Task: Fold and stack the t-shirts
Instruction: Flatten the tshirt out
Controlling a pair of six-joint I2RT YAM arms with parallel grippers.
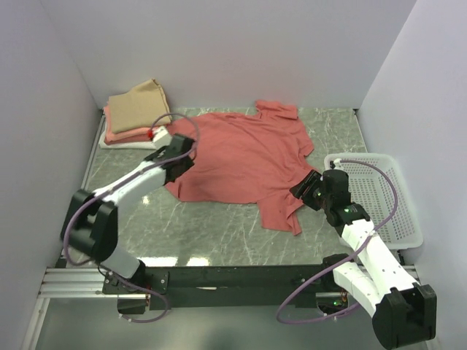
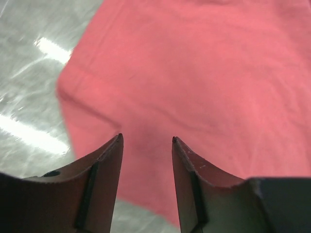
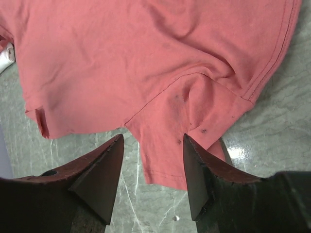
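Two grippers, both spread open and empty, hover at the near edges of the salmon-red t-shirt [image 1: 244, 157] spread mid-table: right gripper [image 3: 153, 137] above a sleeve hem, left gripper [image 2: 146, 138] above its left edge, marble table [image 1: 219, 233] showing nearer. White basket [image 1: 363, 157] sits just right of the right gripper. Far-left corner: tan shirt [image 1: 142, 102] on salmon-pink shirt [image 1: 120, 133] on white shirt [image 1: 117, 143], folded.

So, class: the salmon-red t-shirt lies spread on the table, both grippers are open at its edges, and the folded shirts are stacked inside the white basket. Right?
Not quite. The folded shirts are stacked on the table in its far left corner, not inside the white basket at the right; the top external view shows this. The rest stands.
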